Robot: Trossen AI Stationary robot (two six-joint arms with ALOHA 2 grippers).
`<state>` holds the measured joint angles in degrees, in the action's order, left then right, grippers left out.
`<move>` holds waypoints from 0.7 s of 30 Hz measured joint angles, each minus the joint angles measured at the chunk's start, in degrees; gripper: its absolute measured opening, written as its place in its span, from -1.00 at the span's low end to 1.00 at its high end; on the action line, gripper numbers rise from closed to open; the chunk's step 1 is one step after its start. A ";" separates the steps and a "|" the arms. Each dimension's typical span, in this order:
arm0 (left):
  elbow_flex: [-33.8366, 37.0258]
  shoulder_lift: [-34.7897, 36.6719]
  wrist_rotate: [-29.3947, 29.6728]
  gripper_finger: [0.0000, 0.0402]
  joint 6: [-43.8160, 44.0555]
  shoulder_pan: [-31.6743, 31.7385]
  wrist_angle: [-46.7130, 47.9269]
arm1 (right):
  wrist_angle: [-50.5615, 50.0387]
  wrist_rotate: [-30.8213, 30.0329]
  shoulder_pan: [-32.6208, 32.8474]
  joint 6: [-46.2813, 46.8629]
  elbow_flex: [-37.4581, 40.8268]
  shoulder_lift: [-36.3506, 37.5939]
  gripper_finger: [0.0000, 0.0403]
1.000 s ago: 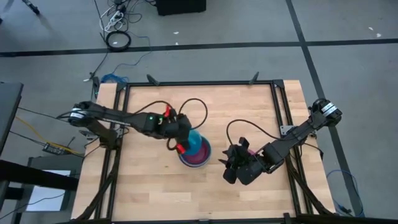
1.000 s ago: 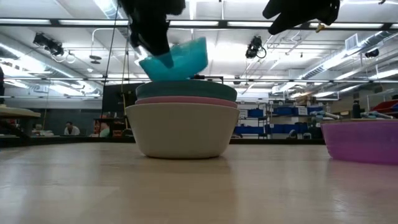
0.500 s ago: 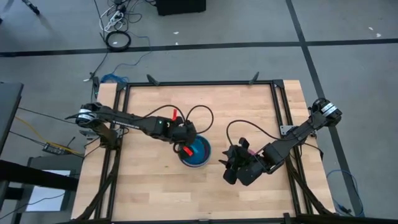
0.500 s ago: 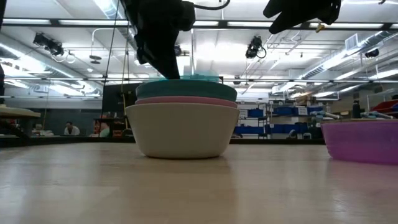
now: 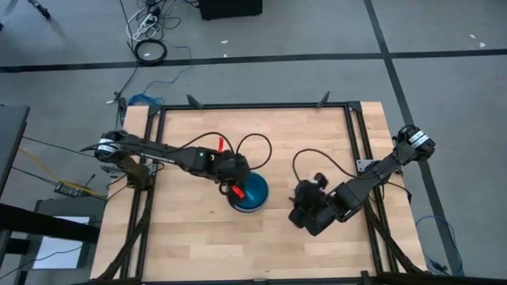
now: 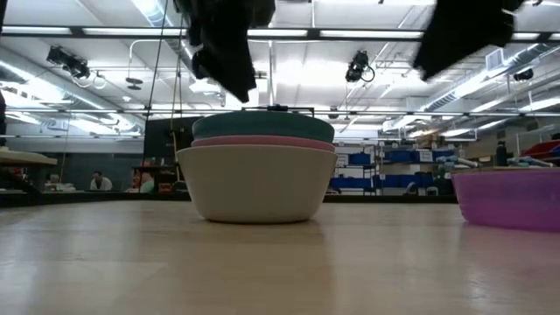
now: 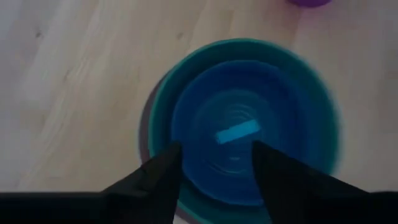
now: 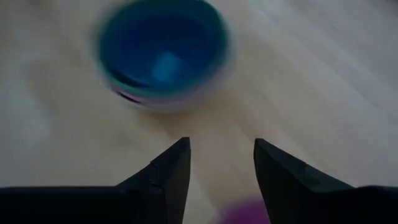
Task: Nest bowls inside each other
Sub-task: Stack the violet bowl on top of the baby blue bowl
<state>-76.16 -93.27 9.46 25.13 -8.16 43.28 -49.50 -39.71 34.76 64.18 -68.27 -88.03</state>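
Observation:
A stack of nested bowls [image 5: 250, 192] stands mid-table: a grey-white bowl [image 6: 254, 185] at the bottom, a pink rim [image 6: 262, 140] and a teal rim [image 6: 262, 127] above it. The cyan bowl [image 7: 249, 124] sits innermost. My left gripper [image 7: 214, 168] hangs open just above the stack's left rim, touching nothing. A purple bowl [image 6: 512, 197] rests on its base on the table to the right, below my right gripper [image 8: 221, 168]. That gripper is open with nothing between its fingers, slanting down toward the stack.
Bare wooden tabletop [image 5: 198, 237] surrounds the stack on the near and left sides. A dark frame [image 5: 253, 106] rims the table. Cables loop from both arms over the far half of the table.
My left gripper has gone down with the cyan bowl, opened and let go. The bowl, held tilted above the stack a second ago, now sits nested inside the teal one. My right gripper has turned about its wrist while staying over the purple bowl.

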 joint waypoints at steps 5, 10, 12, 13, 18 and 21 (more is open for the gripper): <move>-4.47 0.76 1.39 0.00 -1.75 -2.62 2.17 | -17.64 4.86 1.23 16.72 0.00 0.00 -0.20; -8.84 0.76 4.65 0.01 -2.24 -5.20 8.08 | -26.14 13.05 1.67 26.01 0.41 0.00 -0.20; -9.50 0.80 5.52 0.01 -1.07 -6.13 9.58 | -26.03 15.16 1.65 27.03 1.20 0.00 -0.19; -9.77 0.77 6.16 0.01 -0.54 -6.59 10.90 | -25.04 16.47 1.65 27.29 1.76 0.02 -0.19; -10.12 0.76 9.47 0.01 1.95 -9.18 14.48 | -18.28 20.19 1.28 27.70 6.24 0.02 -0.18; -10.12 0.76 10.69 0.01 2.75 -10.46 14.79 | -16.89 19.92 1.25 29.95 8.99 0.02 -0.19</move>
<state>-86.28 -92.51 20.14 27.88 -18.61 58.06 -66.39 -19.79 36.01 94.13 -59.28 -88.01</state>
